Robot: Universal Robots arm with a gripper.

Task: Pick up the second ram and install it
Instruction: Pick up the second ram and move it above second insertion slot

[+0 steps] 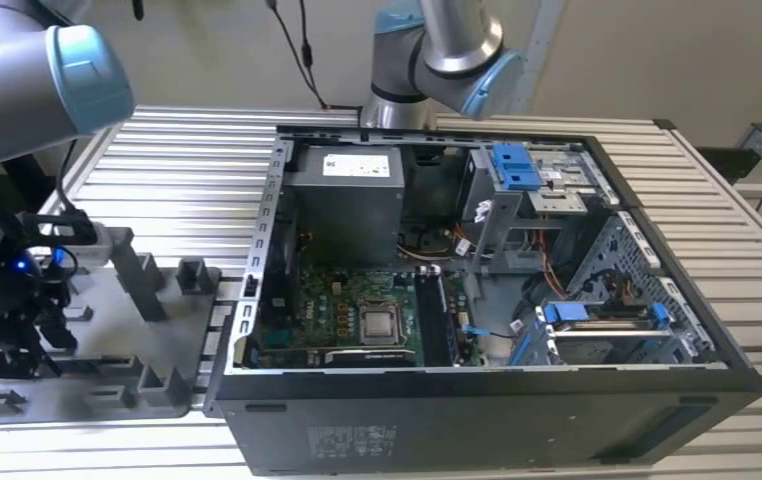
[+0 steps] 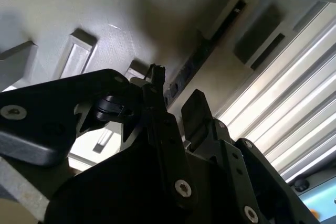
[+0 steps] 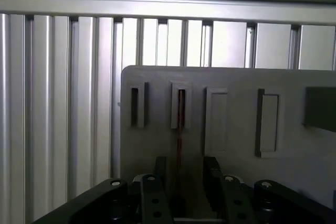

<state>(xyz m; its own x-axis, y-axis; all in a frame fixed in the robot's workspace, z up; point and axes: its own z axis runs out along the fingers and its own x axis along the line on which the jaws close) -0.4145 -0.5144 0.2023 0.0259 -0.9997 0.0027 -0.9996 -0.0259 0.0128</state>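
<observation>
Plainly the biggest thing is the open computer case (image 1: pixel 488 420), well apart from the claw (image 1: pixel 18 345), toward the exterior view's right, its green motherboard (image 1: pixel 354 300) lying inside. Case and claw both sit over a slatted aluminium table (image 1: pixel 181 170). The grey-and-blue arm (image 1: pixel 34 70) bends down to the claw from above.

Directly under the claw lies a grey fixture plate (image 1: pixel 168 320) with raised blocks and narrow slots; the first wrist view shows a row of those slots (image 3: pixel 231 82) just ahead of the fingers.

The claw (image 3: pixel 185 163) is spread apart, one black finger (image 3: pixel 157 182) on each side of the second ram (image 3: pixel 179 119), with a gap to spare. The ram stands on edge in its slot, running away from the fingertips; in the second wrist view it is a dark strip (image 2: pixel 205 51) passing between the claw's (image 2: pixel 177 85) tips.
</observation>
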